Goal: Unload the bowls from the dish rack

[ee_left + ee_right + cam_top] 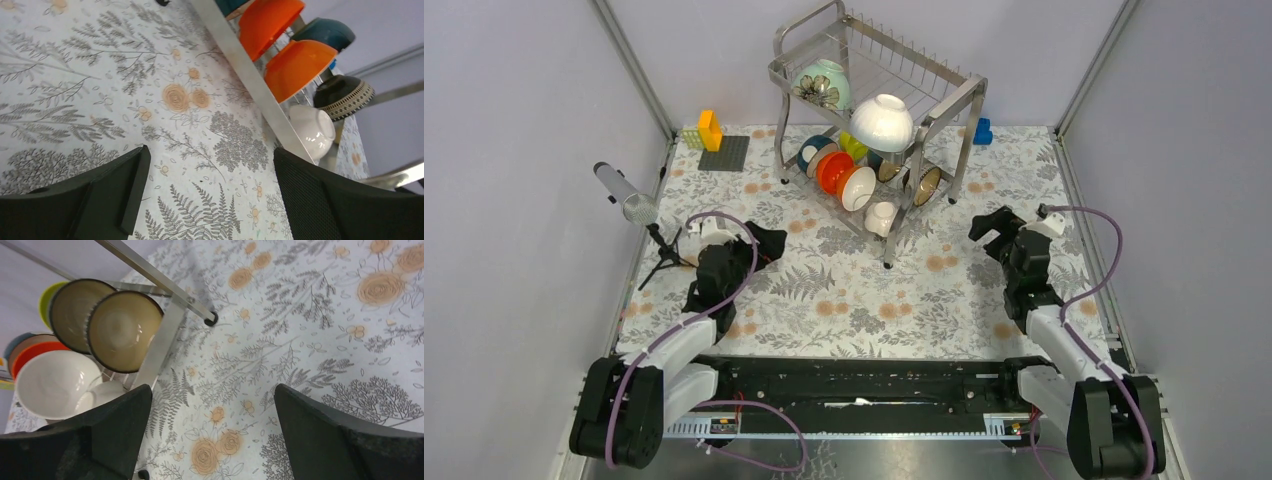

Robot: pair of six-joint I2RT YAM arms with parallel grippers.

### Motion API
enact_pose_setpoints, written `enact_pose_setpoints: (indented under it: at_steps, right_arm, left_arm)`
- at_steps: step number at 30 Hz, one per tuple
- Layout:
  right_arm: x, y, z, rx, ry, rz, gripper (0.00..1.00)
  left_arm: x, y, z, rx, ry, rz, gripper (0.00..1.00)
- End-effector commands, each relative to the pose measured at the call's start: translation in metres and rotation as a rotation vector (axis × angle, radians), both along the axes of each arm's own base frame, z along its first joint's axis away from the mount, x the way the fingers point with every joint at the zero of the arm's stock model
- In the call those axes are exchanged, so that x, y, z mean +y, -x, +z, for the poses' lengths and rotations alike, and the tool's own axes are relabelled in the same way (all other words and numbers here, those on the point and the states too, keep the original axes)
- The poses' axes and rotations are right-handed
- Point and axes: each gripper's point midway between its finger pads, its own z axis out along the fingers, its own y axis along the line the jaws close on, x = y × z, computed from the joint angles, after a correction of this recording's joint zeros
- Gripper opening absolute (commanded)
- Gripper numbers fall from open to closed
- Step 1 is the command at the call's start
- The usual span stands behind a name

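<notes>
1. Black fingers filled the bottom of both wrist views, and the left claw (210, 200) stood spread wide, nothing between its fingers but the flowered desk (100, 100).
2. Over on the other side, the right claw (212, 435) gaped just as wide, also empty, above the same cloth.
3. From the top camera, the dish rack (949, 103) stood at the far middle of the desk. It was beyond both claws and between them, well apart from either.
4. On the upper tier, a white bowl (882, 122) sat mouth-down at the near right end, and a pale green floral bowl (822, 84) sat mouth-down at the far left.
5. The lower tier was packed with bowls on edge: a blue bowl (809, 152), a yellow-green bowl (854, 146), orange bowls (834, 172) and brown-gold bowls (927, 183). A small white bowl (881, 217) sat at the near end.
6. In the left wrist view, the rack's steel rail ran diagonally up and to the right of the claw. The orange bowls were high behind it, and the small white bowl was the closest to a finger, though clear of it.
7. In the right wrist view, the rack lay up and to the left. The brown-gold bowls faced the camera there, and a white-lined bowl showed just past the finger at the picture's left, not touching it.
8. Off to the side were a microphone (629, 200) on a tripod by the left arm, a yellow block (710, 130) and a blue block (982, 131).
</notes>
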Motion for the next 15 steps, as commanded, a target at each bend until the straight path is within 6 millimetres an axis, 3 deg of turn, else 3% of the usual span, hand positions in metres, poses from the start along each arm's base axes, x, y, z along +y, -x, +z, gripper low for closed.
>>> enact_pose_setpoints:
  at_steps: [1,3,7,15]
  right_arm:
    - [0.002,0.002,0.034,-0.109,0.039,0.036,1.00]
    - [-0.003,0.009,0.044,-0.137,0.063,0.022,1.00]
    - [0.005,0.021,0.086,-0.220,0.116,0.099,1.00]
    - [0.053,0.036,0.189,-0.305,0.161,0.407,1.00]
  left_arm:
    - [-0.019,0.005,0.029,-0.177,-0.008,-0.133,0.99]
    - [-0.022,0.008,0.030,-0.198,0.000,-0.150,0.99]
    - [-0.028,0.008,0.034,-0.211,0.010,-0.184,0.99]
    - [-0.033,0.008,0.039,-0.218,0.038,-0.206,0.99]
